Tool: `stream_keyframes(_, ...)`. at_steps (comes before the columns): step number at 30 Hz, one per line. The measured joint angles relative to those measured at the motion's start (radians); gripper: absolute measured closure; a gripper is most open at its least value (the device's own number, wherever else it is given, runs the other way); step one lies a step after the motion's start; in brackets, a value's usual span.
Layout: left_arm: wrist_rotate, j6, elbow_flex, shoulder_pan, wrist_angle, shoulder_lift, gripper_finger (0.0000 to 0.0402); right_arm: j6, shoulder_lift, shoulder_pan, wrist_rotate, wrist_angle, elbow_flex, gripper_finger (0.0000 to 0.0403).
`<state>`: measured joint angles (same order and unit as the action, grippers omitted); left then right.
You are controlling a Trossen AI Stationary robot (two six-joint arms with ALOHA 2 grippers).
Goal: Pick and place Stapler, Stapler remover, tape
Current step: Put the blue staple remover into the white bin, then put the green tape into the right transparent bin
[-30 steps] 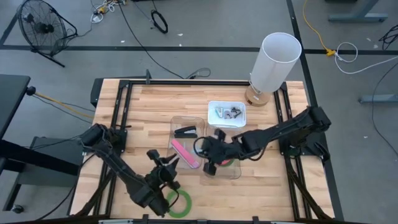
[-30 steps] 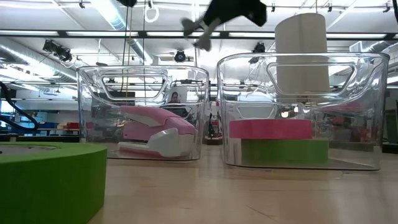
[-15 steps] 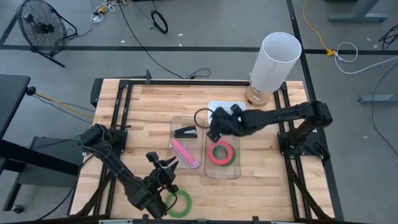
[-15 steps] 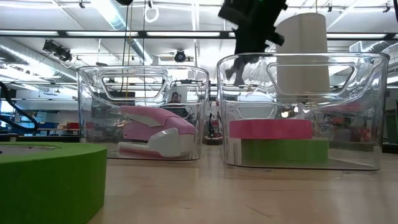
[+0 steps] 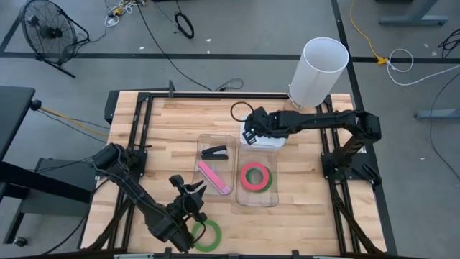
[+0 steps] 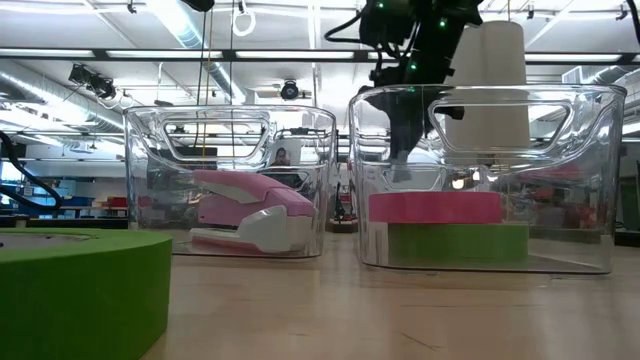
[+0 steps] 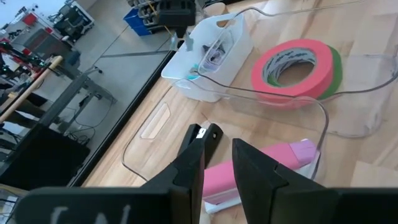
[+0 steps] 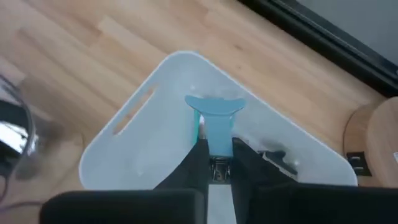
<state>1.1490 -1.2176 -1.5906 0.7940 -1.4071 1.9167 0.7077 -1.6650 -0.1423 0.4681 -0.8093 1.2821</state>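
Observation:
My right gripper [image 5: 250, 133] is over the white bin [image 5: 280, 122] at the table's far middle and is shut on a light blue stapler remover [image 8: 214, 115]. My left gripper [image 5: 189, 188] waits above the near left of the table, empty, with a narrow gap between its fingers. A loose green tape roll [image 5: 215, 232] lies flat on the table beside it. A red-pink tape roll [image 5: 244, 176] lies on a green one [image 5: 267, 183] in the right clear bin [image 5: 275, 198]. A pink stapler [image 5: 214, 177] and a black stapler [image 5: 214, 152] lie in the left clear bin [image 5: 200, 162]. My right gripper pinches the stapler remover between its two fingers, which point down from above into the white bin. The remover's blue plastic end [image 8: 214, 106] sticks out beyond the fingertips. Whether it touches the bin's floor, I cannot tell.
A tall white cylinder on a wooden base [image 5: 320, 68] stands just beyond the white bin at the far right. Small metal pieces [image 8: 277, 158] lie in the white bin. Black rails run along the table's left and right edges.
My right gripper has gone from above the near end of the right clear bin toward the table's far edge and down, carrying the stapler remover, and is now over the white bin.

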Motion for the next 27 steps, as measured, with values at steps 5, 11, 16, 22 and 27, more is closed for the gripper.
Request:
stream_keyframes(5,0.000,0.000,0.000,0.000,0.000,0.000,0.0314,-0.005,0.000,-0.003,-0.017,-0.001,-0.003,0.0310)
stream_keyframes(11,0.000,0.000,0.000,0.000,0.000,0.000,0.0314,-0.020,0.000,-0.003,-0.068,-0.003,-0.003,0.0249)
stream_keyframes(16,-0.012,-0.001,0.000,0.000,0.003,0.000,0.0314,-0.042,0.000,-0.003,-0.135,-0.001,-0.003,0.0230)
stream_keyframes(22,-0.028,0.000,0.000,0.000,0.005,0.000,0.0314,-0.076,0.000,-0.003,-0.261,0.036,0.030,0.0228)
stream_keyframes(27,-0.028,-0.001,0.000,-0.001,0.006,0.000,0.0314,-0.087,0.000,0.019,-0.425,0.073,0.071,0.0227)
